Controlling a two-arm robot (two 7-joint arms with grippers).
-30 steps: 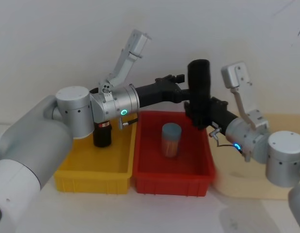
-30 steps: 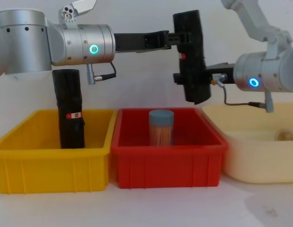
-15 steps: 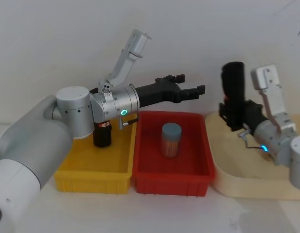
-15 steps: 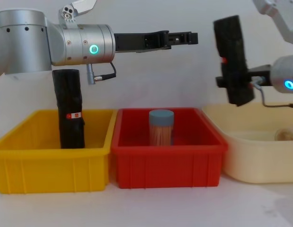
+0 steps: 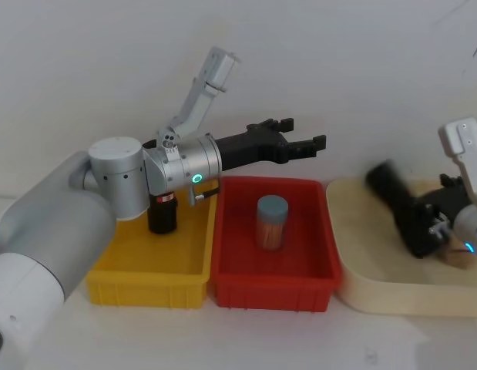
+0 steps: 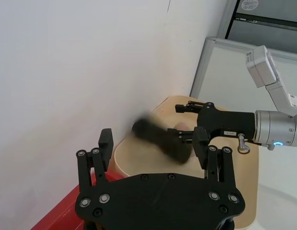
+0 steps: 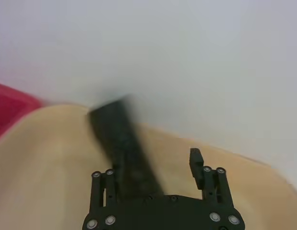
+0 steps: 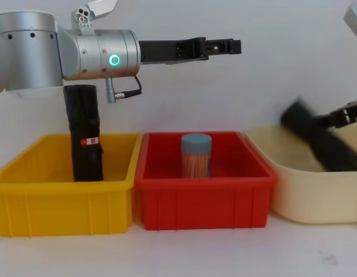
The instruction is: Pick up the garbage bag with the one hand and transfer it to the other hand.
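Swung down and away to the right since half a second ago: garbage bag [image 5: 400, 206], upright in mid-air then, now tilted and low over the beige tray [image 5: 361, 289], carried off by the right tool [image 7: 160, 189].

Starting at the left: second black roll [image 8: 84, 133] standing upright in the yellow bin [image 8: 63, 210], untouched. Above it, left tool [image 5: 300, 144], green ring lit, stretched out level over the red bin [image 5: 273, 281], fingers spread and holding nothing. Blue-capped jar [image 8: 196, 156] upright in that red bin, well below the fingers.

Further right: right tool over the beige tray, opening around the garbage bag's lower end, with the roll slanting up and back toward the wall, its free end pointing leftward. Bag blurred with motion in every view, so contact with the tray floor impossible to call.

Progress, by the look of it: pickup done, hand-over done, bag well apart from the left tool and being let go by the right. Nothing left of the transfer itself; perhaps only a set-down in the tray.
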